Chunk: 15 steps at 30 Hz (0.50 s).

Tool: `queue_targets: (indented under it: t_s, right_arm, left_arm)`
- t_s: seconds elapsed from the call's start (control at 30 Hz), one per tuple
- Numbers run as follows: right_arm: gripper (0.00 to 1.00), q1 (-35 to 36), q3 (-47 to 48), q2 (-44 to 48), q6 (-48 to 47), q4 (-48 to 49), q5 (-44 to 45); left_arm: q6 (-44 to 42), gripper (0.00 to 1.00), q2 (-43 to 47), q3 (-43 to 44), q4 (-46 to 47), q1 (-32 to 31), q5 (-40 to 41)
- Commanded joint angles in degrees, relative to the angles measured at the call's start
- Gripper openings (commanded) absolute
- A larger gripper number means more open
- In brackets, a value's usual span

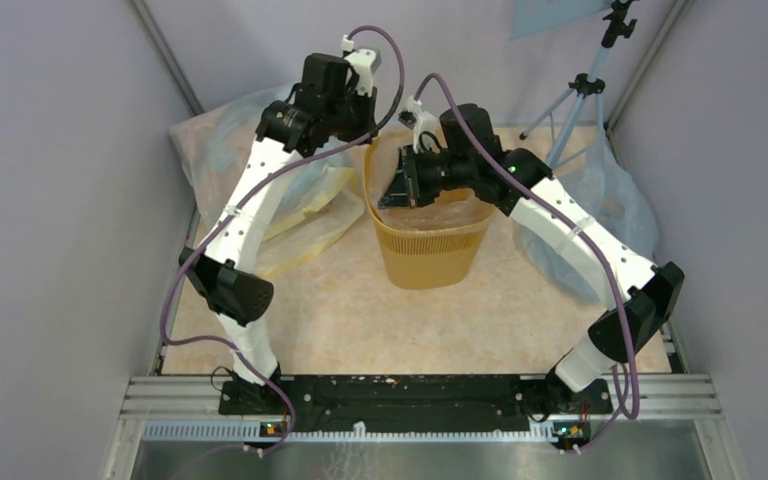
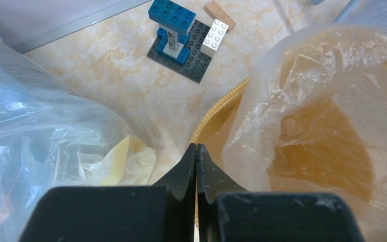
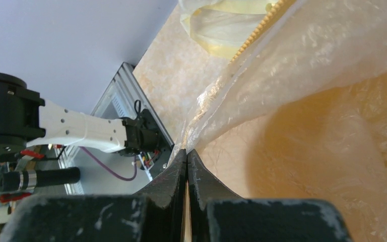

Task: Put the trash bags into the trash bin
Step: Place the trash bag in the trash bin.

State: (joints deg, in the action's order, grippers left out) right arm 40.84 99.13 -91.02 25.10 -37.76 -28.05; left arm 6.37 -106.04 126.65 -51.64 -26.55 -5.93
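Both hands are clenched at the trash bin (image 1: 430, 255), which stands mid-table toward the far edge. The right hand (image 3: 186, 150) pinches the edge of the clear trash bag (image 3: 302, 65), whose film sits inside the bin and billows above its rim. The left hand (image 2: 196, 146) is shut just beside that rim; whether it holds film I cannot tell.

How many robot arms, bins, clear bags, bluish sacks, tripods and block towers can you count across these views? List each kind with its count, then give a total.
Robot arms: 2
Yellow bin: 1
Clear trash bag: 1
Bluish sacks: 2
Tripod: 1
Blue-and-white block tower: 1
Total: 8
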Motion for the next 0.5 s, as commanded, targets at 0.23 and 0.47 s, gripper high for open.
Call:
queue_targets:
  t_s: [0.23,0.47]
  right_arm:
    - [0.0,0.68,1.63,2.42,0.38,2.98,-4.73]
    - [0.15,0.68,0.71,3.25,0.94,3.31,-4.0]
  left_arm:
    - [0.88,0.0,1.88,0.63,-0.2,1.48,-1.99]
    - [3.65,0.33,3.24,-1.07,0.88,2.13,-6.02]
